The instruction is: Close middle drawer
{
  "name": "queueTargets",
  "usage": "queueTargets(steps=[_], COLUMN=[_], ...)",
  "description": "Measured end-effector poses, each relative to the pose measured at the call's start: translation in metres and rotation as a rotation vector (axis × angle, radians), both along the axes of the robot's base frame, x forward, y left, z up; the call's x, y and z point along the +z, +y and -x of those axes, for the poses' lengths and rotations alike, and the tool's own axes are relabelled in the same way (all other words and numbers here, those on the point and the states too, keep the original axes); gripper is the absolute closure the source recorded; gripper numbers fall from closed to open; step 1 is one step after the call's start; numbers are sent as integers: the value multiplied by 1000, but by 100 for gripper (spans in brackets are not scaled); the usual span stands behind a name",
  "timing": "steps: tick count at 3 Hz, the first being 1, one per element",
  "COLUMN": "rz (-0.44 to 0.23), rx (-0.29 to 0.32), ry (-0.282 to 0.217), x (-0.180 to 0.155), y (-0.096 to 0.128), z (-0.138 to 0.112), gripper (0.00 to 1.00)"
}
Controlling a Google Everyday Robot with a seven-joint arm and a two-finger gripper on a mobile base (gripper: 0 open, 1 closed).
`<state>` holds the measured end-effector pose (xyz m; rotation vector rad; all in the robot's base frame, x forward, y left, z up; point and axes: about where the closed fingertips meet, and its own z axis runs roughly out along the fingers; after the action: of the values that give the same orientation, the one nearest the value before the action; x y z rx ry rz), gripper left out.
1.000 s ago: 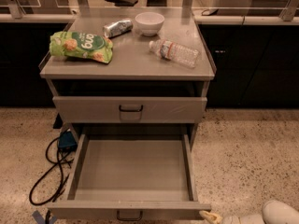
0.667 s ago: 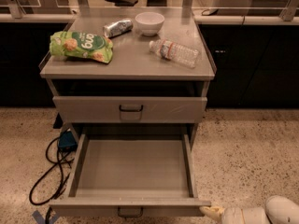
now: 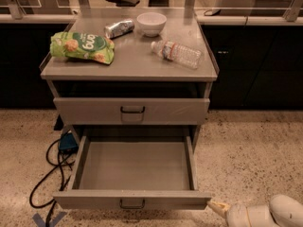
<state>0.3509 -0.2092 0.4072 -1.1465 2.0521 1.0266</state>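
The middle drawer (image 3: 135, 167) stands pulled far out of the grey cabinet, its deep tray empty, with a low flat front (image 3: 94, 200) and a small dark pull (image 3: 132, 204). Above it the top drawer (image 3: 85, 111) is shut. My gripper (image 3: 217, 207) is at the bottom right, low near the floor. Its pale tip is at the right end of the middle drawer's front, touching it or nearly so. The white arm (image 3: 279, 213) runs off to the right.
On the cabinet top (image 3: 132, 63) lie a green snack bag (image 3: 83, 46), a can (image 3: 119, 28), a white bowl (image 3: 151, 22) and a plastic bottle (image 3: 177, 54). A blue box and black cables (image 3: 57, 162) lie on the floor at the left. Dark counters stand behind.
The middle drawer's front has moved a little back toward the cabinet. My gripper has moved with it at its right end, and more of the arm shows.
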Motion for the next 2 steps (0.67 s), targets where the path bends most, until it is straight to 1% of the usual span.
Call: queueTargets(steps=[1,2], rz=[-27,-27], rx=[-11,-10], ry=[79,79], x=[-24,-24], y=[-6,-6], z=[-19,-19], gripper=[0,0])
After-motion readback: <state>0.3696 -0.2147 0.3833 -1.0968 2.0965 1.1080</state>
